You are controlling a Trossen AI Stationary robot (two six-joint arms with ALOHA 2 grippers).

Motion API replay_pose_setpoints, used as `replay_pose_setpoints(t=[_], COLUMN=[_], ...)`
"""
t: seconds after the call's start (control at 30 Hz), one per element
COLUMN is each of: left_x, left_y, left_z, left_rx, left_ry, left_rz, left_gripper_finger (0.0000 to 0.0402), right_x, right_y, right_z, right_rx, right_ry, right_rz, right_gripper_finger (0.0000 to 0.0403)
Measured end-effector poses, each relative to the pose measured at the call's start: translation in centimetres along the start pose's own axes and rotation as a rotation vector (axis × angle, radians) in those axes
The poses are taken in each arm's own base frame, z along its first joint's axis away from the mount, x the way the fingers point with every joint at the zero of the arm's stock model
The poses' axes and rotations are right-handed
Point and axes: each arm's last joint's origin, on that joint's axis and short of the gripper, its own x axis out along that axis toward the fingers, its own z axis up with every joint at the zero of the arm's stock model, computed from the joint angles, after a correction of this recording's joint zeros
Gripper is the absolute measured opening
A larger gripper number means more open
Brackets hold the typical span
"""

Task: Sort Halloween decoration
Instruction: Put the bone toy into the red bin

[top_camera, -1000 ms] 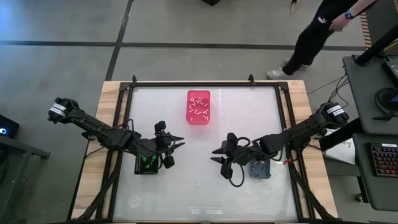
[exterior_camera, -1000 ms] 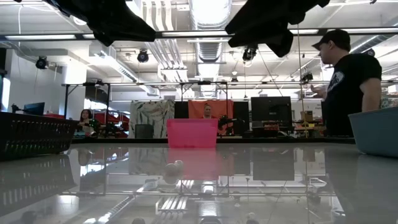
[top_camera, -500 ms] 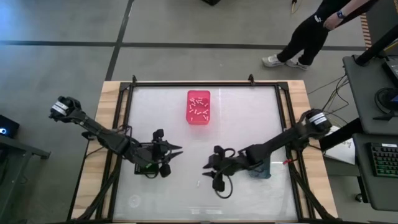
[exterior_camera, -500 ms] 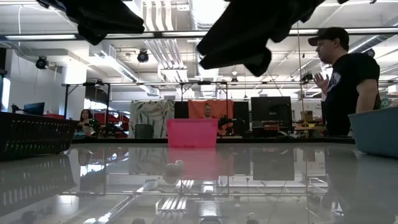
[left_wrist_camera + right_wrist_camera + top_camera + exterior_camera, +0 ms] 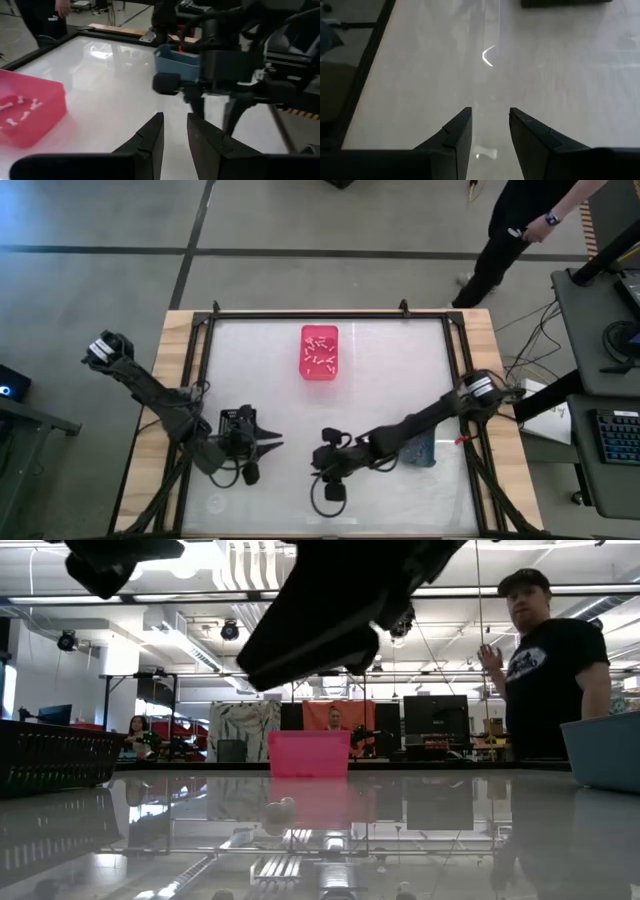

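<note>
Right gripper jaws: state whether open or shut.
Open. In its wrist view the right gripper has its two dark jaws apart, with bare table and a small white bone-shaped piece between them.

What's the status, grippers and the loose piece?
Right gripper open, low over the table, a white piece between its fingers, not gripped. Left gripper open, empty, facing it. Pink bin holds white pieces. Nothing blocking.
</note>
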Motion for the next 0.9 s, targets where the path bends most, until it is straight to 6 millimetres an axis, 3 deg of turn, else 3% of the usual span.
replay_pose_setpoints(t=[0.3,0.9], left_x=[-1.0,-1.0], left_y=[-0.8,-0.7], left_z=[-0.4,-0.4], left_rx=[-0.024,-0.041], left_ry=[-0.018,-0.031], left_rz=[-0.007,0.015], left_gripper_finger=[0.0068,0.0068], right_x=[1.7,1.7], right_y=[0.6,0.5], right_z=[0.8,0.6], right_rx=[-0.082,-0.165], right_ry=[0.085,0.103], right_rz=[-0.021,-0.020], right_gripper_finger=[0.0123,0.0123])
